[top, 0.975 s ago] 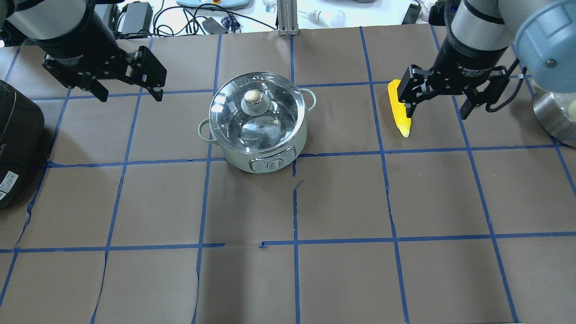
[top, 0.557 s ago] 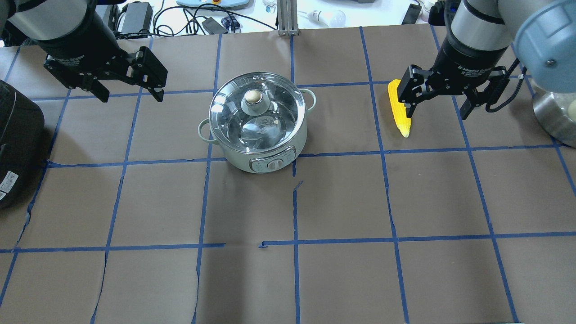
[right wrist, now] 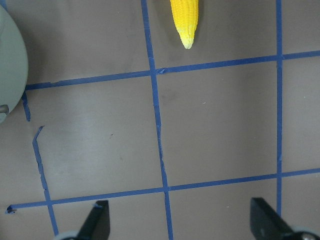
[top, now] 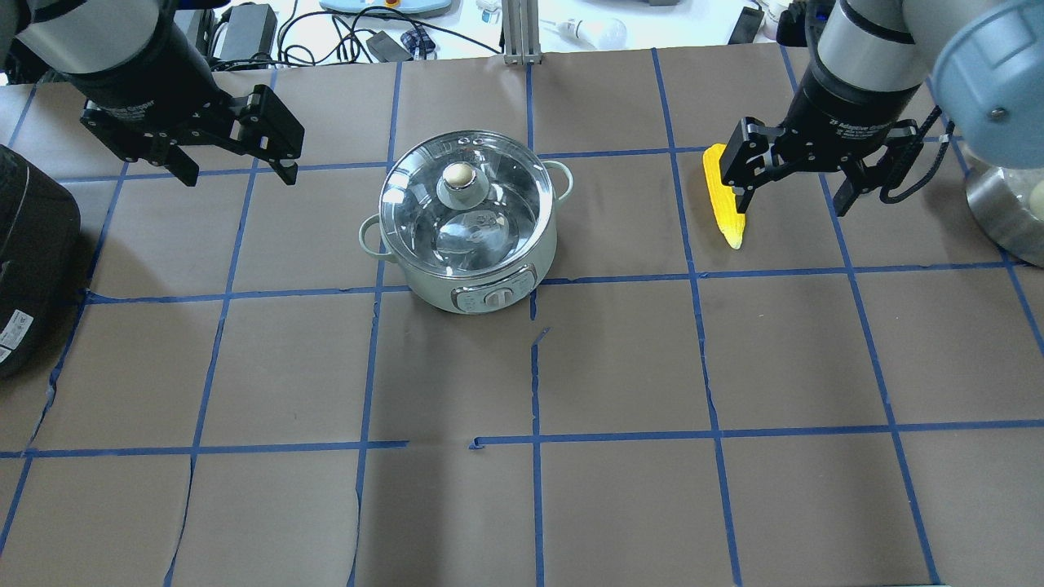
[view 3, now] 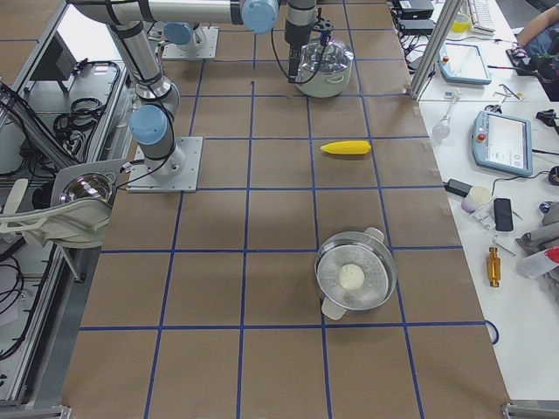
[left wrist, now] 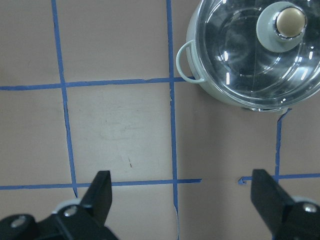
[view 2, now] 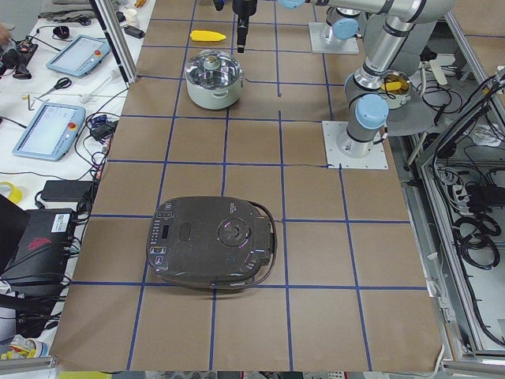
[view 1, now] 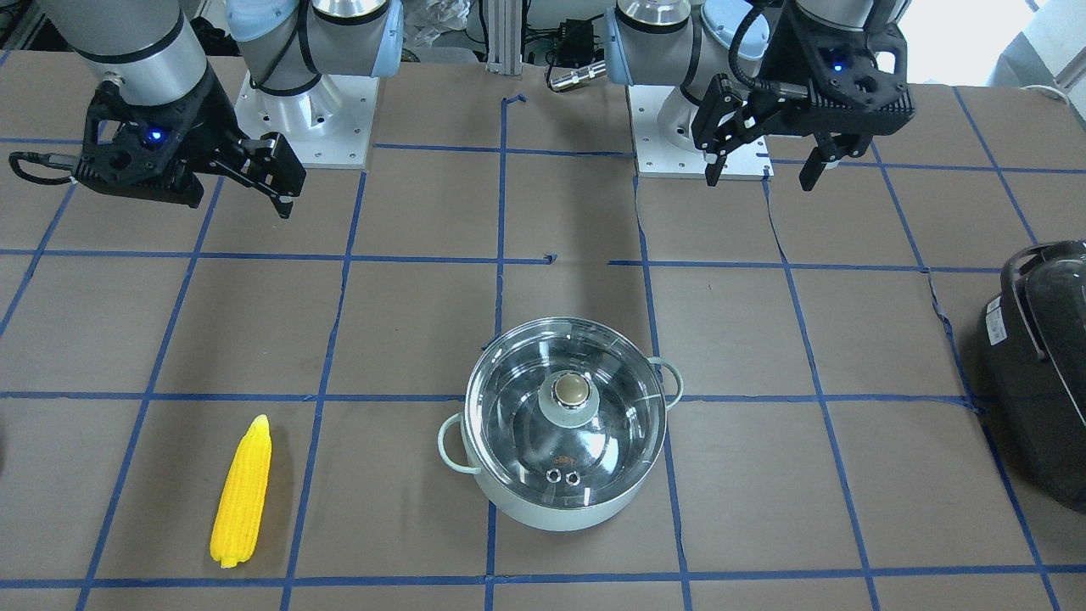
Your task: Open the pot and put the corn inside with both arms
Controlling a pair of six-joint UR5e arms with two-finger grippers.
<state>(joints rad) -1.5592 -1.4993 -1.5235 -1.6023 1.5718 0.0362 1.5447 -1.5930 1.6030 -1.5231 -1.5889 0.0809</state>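
The pale green pot [top: 469,236] stands mid-table with its glass lid and round knob [top: 459,174] on; it also shows in the front view [view 1: 564,501]. The yellow corn [top: 725,214] lies flat on the table to the pot's right, and shows in the front view [view 1: 242,492] and the right wrist view [right wrist: 185,20]. My left gripper [top: 236,169] is open and empty, raised to the left of the pot [left wrist: 240,95]. My right gripper [top: 791,205] is open and empty, raised just beside the corn. One of its fingers hides part of the cob in the overhead view.
A large black appliance [top: 28,253] sits at the table's left edge. A steel bowl with a white ball [view 3: 354,275] stands at the far right. Blue tape lines grid the brown table cover. Cables and devices lie beyond the far edge.
My left gripper has not visibly moved. The right gripper, pot and corn have not visibly moved.
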